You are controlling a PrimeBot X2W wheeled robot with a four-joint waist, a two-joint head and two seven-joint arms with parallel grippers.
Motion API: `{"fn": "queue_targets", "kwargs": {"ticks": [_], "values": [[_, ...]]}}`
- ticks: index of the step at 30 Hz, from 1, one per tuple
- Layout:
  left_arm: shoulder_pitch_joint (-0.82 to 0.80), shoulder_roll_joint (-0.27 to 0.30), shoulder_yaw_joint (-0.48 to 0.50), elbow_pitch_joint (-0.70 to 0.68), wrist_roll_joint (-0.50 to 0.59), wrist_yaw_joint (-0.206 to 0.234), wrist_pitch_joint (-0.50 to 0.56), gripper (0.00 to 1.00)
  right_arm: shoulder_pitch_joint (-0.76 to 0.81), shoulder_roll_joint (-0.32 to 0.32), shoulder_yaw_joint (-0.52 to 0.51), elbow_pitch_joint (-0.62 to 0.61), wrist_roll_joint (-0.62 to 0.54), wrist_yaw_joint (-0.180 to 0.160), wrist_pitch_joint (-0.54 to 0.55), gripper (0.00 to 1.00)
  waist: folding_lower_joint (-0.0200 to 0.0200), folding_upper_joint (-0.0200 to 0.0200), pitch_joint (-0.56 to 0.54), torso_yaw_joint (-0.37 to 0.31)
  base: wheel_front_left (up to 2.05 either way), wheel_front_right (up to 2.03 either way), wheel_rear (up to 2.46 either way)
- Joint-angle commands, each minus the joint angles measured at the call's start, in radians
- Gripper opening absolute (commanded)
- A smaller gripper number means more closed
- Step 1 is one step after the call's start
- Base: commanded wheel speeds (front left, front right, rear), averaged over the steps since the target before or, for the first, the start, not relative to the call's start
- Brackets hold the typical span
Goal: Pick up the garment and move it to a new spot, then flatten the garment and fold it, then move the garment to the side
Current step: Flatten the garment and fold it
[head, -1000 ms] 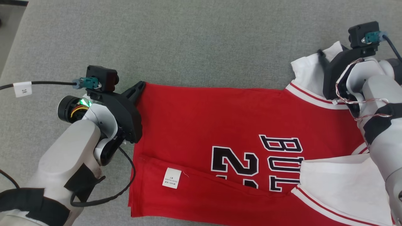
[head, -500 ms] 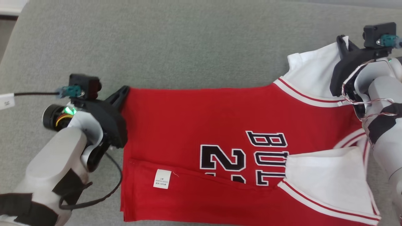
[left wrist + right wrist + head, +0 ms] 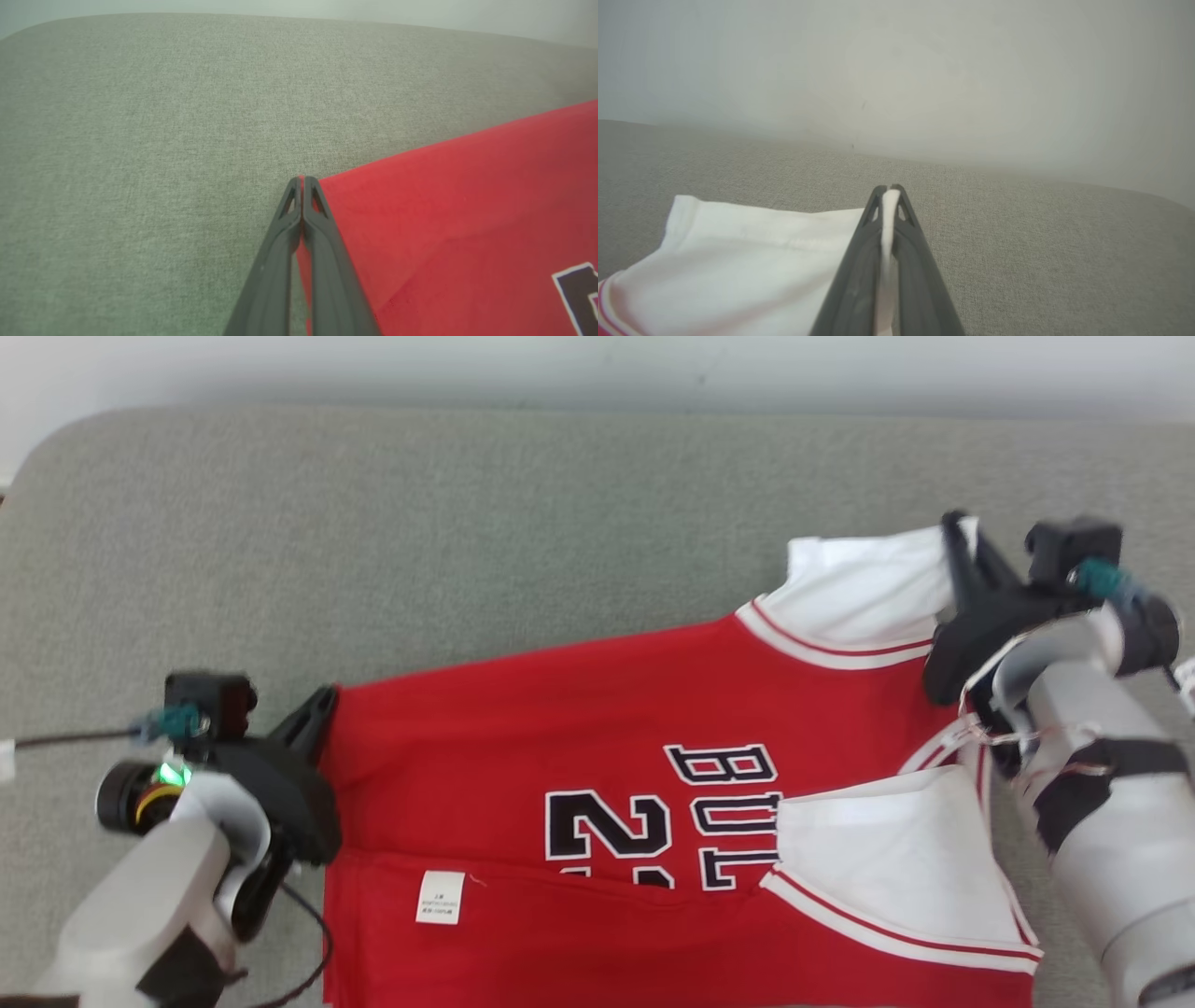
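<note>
We had our left gripper (image 3: 320, 700) clamped on a red corner of the garment (image 3: 597, 709) and our right gripper (image 3: 954, 527) pinched on its white sleeve (image 3: 859, 588). The garment lay across the near half of the grey cushion (image 3: 420, 523), long axis running from gripper to gripper. We judged both arms should carry it together.

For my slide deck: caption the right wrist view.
Right fingers shut on the jersey's white sleeve, grey cushion and pale wall beyond.
</note>
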Motion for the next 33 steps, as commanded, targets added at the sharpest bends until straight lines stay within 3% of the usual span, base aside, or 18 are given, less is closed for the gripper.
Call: {"fn": "queue_targets", "kwargs": {"ticks": [1,12,21,33], "values": [[0.026,0.009,-0.002,0.008,-0.005,0.003,-0.014,0.0,0.034,0.009,0.005,-0.024,0.025,-0.003,-0.007,0.0,0.0001,0.0001,-0.045,-0.037,0.0,0.0,0.0],[0.224,0.009,0.031,0.03,-0.04,0.022,-0.138,0.0,0.347,0.016,0.016,-0.229,0.129,-0.003,-0.012,0.0,0.0001,0.0001,-0.14,-0.094,0.0,0.0,0.0],[0.375,-0.027,0.101,0.004,-0.059,0.052,-0.159,0.0,0.506,0.05,-0.021,-0.3,0.142,-0.003,-0.012,0.0,0.0001,0.0001,-0.193,-0.118,0.0,0.0,0.0],[0.552,-0.067,0.288,-0.104,0.066,0.085,-0.16,0.0,0.628,0.071,-0.102,-0.392,0.122,-0.003,-0.008,0.0,0.0001,0.0001,-0.243,-0.127,0.0,0.0,0.0]]}}
